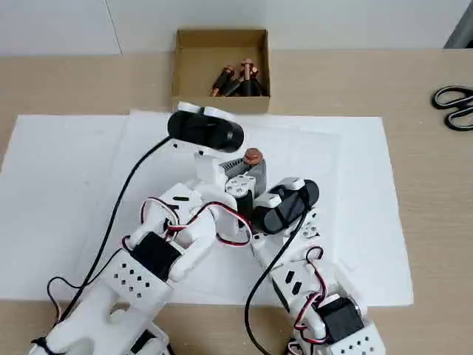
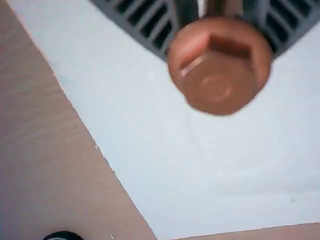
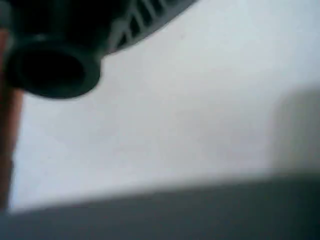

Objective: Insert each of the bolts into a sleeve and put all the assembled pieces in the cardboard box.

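overhead, the bolt (image 1: 253, 156) stands between both arms over white paper (image 1: 66, 192); assembled pieces (image 1: 238, 80) lie in the cardboard box (image 1: 186, 58). left wrist view: the left gripper (image 2: 217, 15) is closed on the bolt. right wrist view: the right gripper (image 3: 65, 35) grips a black sleeve (image 3: 50, 70).

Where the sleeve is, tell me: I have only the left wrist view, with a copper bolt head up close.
Observer: Right wrist view: the black sleeve is up close, open end toward the camera, above the white paper.
Operator: Report the box.
Observer: High view: the cardboard box sits past the paper's far edge, beyond your copper bolt, with assembled pieces already inside.
Operator: Name any clutter.
Observer: Scissors lie at the table's right edge.
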Controlling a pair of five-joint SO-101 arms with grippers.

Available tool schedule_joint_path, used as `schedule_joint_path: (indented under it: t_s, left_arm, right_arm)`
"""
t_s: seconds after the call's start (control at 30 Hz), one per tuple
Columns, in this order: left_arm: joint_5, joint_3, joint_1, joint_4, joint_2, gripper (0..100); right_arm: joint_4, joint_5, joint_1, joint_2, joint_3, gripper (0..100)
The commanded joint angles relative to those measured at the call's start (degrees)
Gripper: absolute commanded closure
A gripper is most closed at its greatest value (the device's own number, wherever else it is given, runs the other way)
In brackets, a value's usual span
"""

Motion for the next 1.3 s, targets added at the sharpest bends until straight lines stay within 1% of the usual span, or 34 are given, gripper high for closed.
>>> schedule_joint_path:
  t_s: [0.0,0.2,0.37,0.57,0.7,0.83,0.97,1.27]
  left_arm:
    - [0.09,-3.38,0.35,0.44,-1.93,99]
    - [0.00,-4.26,-0.35,-0.79,-1.93,99]
    - [0.00,-7.08,-3.87,-1.93,-1.93,99]
    - [0.00,-10.86,-3.60,4.04,-1.93,99]
    - [0.00,-13.93,-3.43,10.46,-1.93,99]
    - [0.00,-15.60,-1.49,15.56,-1.93,99]
    - [-0.09,-15.60,-0.09,16.26,-1.93,99]
    - [-0.18,-15.16,-0.26,16.00,-1.85,99]
  right_arm:
    - [-1.54,-0.62,-0.22,-1.01,-0.44,99.5]
    - [-1.54,-0.62,-0.22,-1.01,-0.44,99.5]
    - [-1.54,-0.62,-0.22,-1.01,-0.44,99.5]
    - [-1.54,-0.62,-0.22,-1.01,-0.44,99.5]
    - [-1.54,-0.62,-0.22,-1.01,-0.44,99.5]
    - [-1.54,-0.62,-0.22,-1.01,-0.44,99.5]
    - [-1.54,-0.62,-0.22,-1.01,-0.44,99.5]
    - [-1.45,-0.62,-0.22,-1.01,-0.44,99.5]
